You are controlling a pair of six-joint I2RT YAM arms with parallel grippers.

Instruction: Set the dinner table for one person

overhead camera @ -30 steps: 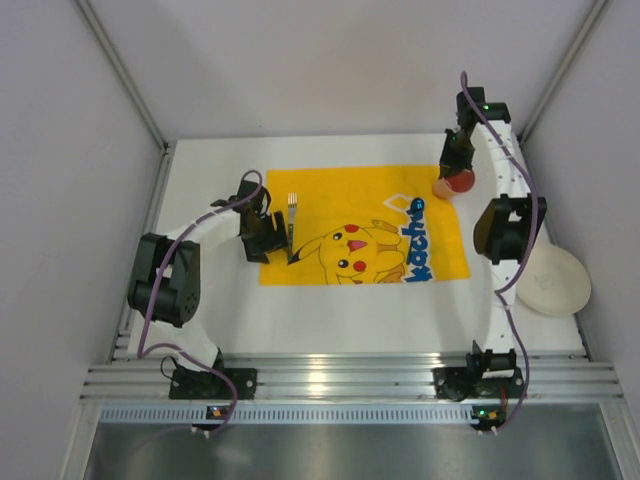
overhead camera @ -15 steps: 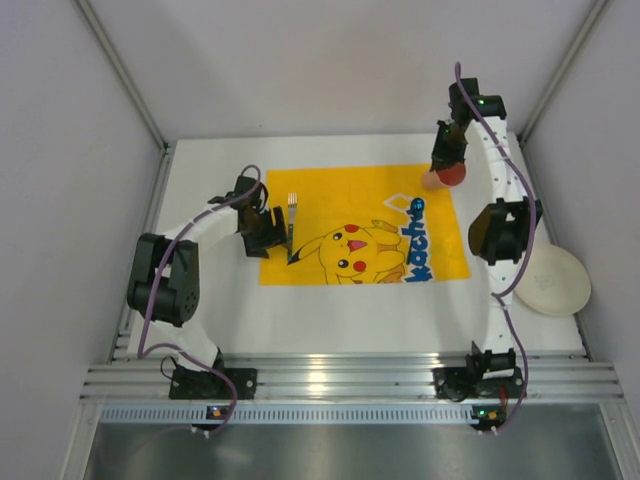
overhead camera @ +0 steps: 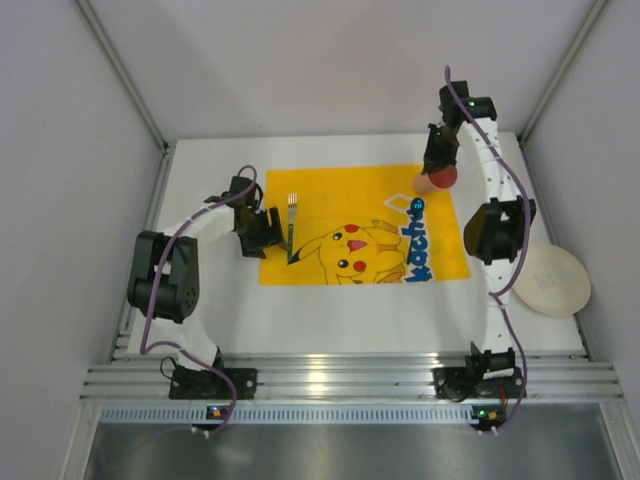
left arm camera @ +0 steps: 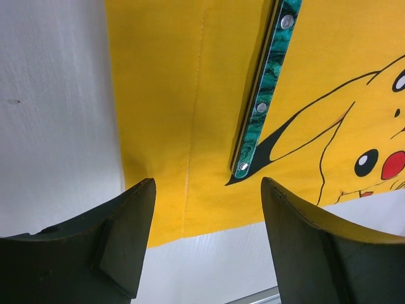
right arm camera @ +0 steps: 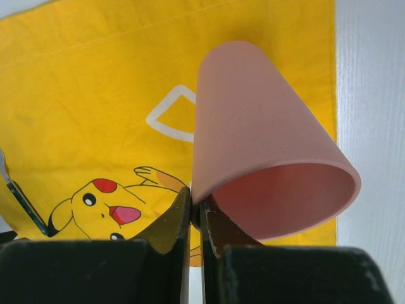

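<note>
Beneath both arms, white dinner table (overhead camera: 340,320), long axis running left to right, yellow cloth (overhead camera: 370,195) at its centre, left gripper (left arm camera: 209,196) spread wide and empty beside fork (overhead camera: 291,225), right gripper (right arm camera: 195,212) pinching pink cup (right arm camera: 253,126) by its wall over the cloth's far right corner.

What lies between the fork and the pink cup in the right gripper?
Only the yellow cloth with its Pikachu print; the top external view shows no other item between the fork and the pink cup.

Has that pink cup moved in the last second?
Yes. The cup shifted left, inward over the cloth's far right corner.
</note>
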